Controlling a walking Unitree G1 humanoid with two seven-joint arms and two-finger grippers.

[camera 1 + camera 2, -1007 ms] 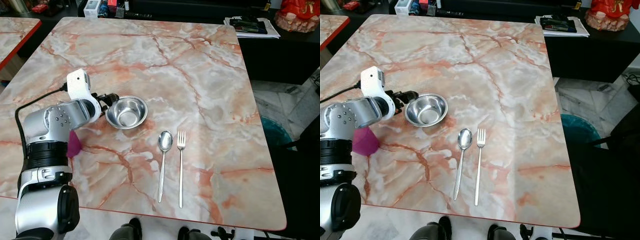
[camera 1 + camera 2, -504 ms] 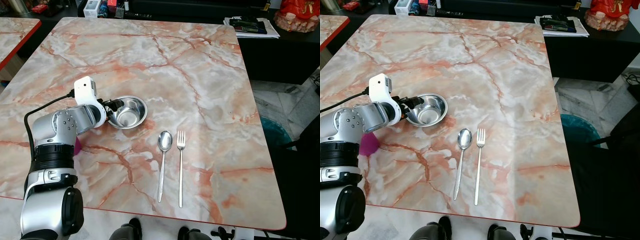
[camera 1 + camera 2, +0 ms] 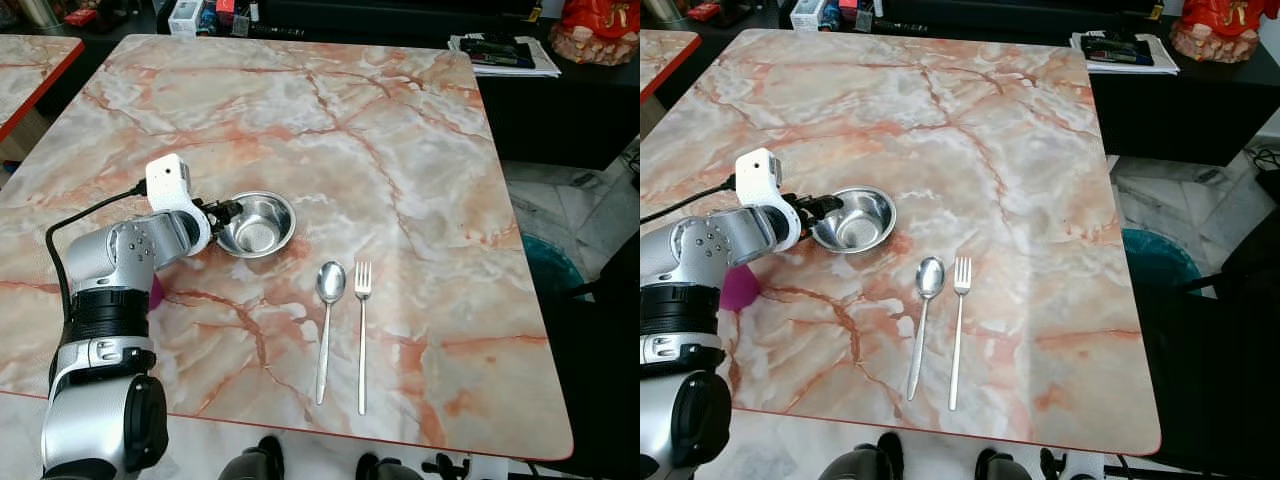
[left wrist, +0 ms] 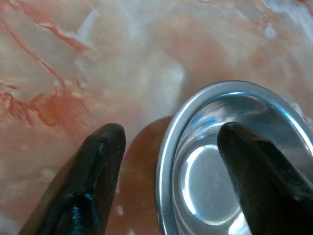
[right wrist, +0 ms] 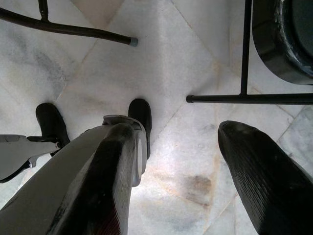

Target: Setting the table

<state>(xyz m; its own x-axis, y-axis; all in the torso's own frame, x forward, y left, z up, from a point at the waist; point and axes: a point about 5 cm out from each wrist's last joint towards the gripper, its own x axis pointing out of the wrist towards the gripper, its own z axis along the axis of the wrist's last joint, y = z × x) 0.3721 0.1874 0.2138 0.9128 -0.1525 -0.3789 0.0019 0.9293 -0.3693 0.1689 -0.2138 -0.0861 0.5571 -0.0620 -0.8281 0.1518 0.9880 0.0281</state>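
bowl (image 3: 256, 224) unmoved since, pincer (image 4: 168, 161) astride rim

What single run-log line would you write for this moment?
left gripper: open, fingers straddling rim of steel bowl | right gripper: open, idle above floor | spoon, fork: side by side on table

Marble-patterned bench (image 3: 400, 150) with red edge stood over a pale tiled floor (image 3: 570, 200). A second similar bench (image 3: 30, 65) sat at far left. Dark cabinet (image 3: 560, 110) behind held stacked papers (image 3: 500, 52); teal bin (image 3: 548, 262) stood at right.
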